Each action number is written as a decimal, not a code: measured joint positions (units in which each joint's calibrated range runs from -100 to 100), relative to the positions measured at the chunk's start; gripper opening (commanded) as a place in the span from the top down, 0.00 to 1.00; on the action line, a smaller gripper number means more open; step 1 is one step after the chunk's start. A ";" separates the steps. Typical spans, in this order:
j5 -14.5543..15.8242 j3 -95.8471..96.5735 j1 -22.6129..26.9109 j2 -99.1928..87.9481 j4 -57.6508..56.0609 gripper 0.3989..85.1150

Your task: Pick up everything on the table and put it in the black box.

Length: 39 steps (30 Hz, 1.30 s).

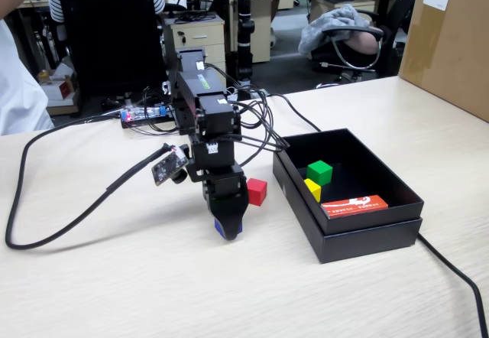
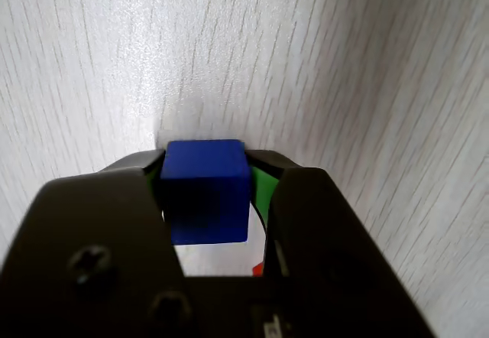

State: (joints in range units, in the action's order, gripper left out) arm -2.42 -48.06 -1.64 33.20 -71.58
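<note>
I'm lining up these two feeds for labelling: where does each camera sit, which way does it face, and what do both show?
Fixed view: stands off the table's near side, raised, facing across the table toward the office; shows the whole arm, the gripper, the red cube and the black box.
Wrist view: rides on the gripper, looking down past its dark jaws at the wood-grain top; the jaws and the blue cube show.
Shared: the blue cube between the jaws, and the tabletop.
</note>
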 measured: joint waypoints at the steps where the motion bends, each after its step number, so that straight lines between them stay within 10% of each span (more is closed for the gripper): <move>1: 0.00 0.00 0.00 0.00 -0.23 0.98; 22: 1.32 8.03 7.96 -40.39 -1.01 0.99; 39: 7.67 6.75 16.26 -22.65 -1.01 0.95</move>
State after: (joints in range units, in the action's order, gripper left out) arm 5.25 -41.31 14.63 10.55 -72.59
